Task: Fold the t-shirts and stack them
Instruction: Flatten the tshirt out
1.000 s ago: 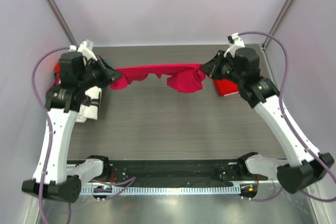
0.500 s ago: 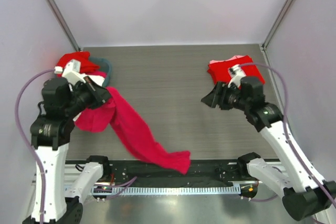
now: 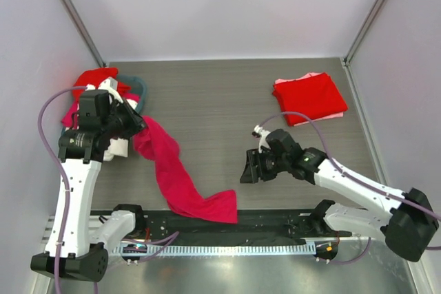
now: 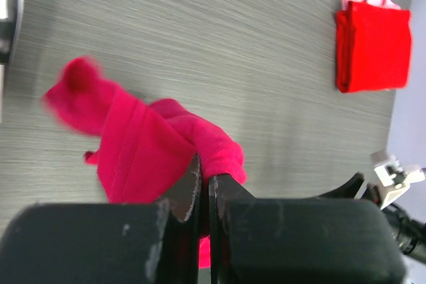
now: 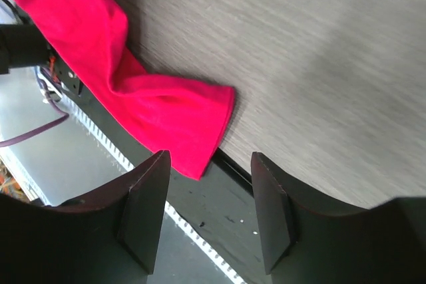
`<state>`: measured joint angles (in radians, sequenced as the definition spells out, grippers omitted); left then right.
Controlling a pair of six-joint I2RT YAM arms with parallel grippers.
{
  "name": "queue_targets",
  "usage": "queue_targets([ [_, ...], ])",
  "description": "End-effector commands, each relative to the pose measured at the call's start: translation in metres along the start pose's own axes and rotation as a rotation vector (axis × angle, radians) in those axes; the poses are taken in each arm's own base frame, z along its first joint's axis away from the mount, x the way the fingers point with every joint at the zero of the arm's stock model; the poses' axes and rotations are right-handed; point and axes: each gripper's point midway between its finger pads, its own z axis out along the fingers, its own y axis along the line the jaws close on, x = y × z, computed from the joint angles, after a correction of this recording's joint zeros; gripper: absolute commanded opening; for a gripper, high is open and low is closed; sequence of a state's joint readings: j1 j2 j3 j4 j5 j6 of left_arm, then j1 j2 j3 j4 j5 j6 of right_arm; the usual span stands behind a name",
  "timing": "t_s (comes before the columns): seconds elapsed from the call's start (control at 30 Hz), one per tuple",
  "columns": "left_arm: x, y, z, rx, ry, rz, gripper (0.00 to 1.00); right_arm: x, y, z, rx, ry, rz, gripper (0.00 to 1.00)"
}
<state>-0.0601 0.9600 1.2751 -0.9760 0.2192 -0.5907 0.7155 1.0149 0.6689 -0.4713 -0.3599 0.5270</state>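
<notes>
Pinching one end of a crimson-pink t-shirt (image 3: 169, 173), the left end effector (image 3: 141, 127) is clamped tight on the cloth above the left side of the worktop (image 3: 220, 111). In the left wrist view its fingers (image 4: 193, 187) meet with a bunched fold of the fabric squeezed between them. From that grip the garment trails down and toward the near edge in a long twisted band. Its loose far end is spread flat on the worktop, and one corner laps over the black rail (image 3: 275, 219) along the front. The right end effector (image 3: 249, 170) sits low over the middle of the worktop, just right of that loose end, with its jaws standing apart and nothing between them. The right wrist view shows the shirt's hem lying just ahead of its fingers (image 5: 146, 211), apart from them. At the far right a folded stack of red t-shirts (image 3: 310, 98) rests on a pale pink t-shirt (image 3: 337, 113) whose edge peeks out from underneath. At the far left, more red cloth (image 3: 93, 79) is heaped in a teal basket (image 3: 140, 87) behind the left arm.
</notes>
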Motion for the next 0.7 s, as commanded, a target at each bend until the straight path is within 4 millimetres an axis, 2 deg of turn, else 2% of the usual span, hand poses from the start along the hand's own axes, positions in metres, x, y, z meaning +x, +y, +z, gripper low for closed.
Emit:
queue_targets([
  [0.0, -0.020, 0.004, -0.008, -0.044, -0.086, 0.034, 0.00, 0.006, 0.017, 0.019, -0.023, -0.003, 0.025, 0.57],
  [0.1, -0.018, 0.012, -0.006, -0.080, -0.080, 0.045, 0.00, 0.026, 0.015, 0.032, 0.010, 0.037, 0.065, 0.57],
  [0.13, -0.017, 0.014, -0.005, -0.091, -0.074, 0.046, 0.00, 0.038, 0.019, 0.035, 0.006, 0.066, 0.048, 0.56],
  [0.2, -0.019, 0.018, -0.005, -0.111, -0.081, 0.050, 0.00, 0.053, 0.013, 0.043, 0.051, 0.095, 0.070, 0.56],
  [0.27, -0.021, 0.021, -0.005, -0.128, -0.089, 0.057, 0.00, 0.069, 0.018, 0.048, 0.051, 0.125, 0.057, 0.56],
  [0.53, -0.020, 0.029, -0.004, -0.166, -0.085, 0.071, 0.00, 0.097, 0.039, 0.065, 0.031, 0.154, 0.082, 0.54],
  [0.6, -0.019, 0.030, -0.004, -0.168, -0.081, 0.074, 0.00, 0.111, 0.040, 0.070, 0.054, 0.182, 0.086, 0.52],
  [0.67, -0.016, 0.032, -0.003, -0.170, -0.075, 0.073, 0.00, 0.116, 0.037, 0.077, 0.090, 0.179, 0.109, 0.50],
])
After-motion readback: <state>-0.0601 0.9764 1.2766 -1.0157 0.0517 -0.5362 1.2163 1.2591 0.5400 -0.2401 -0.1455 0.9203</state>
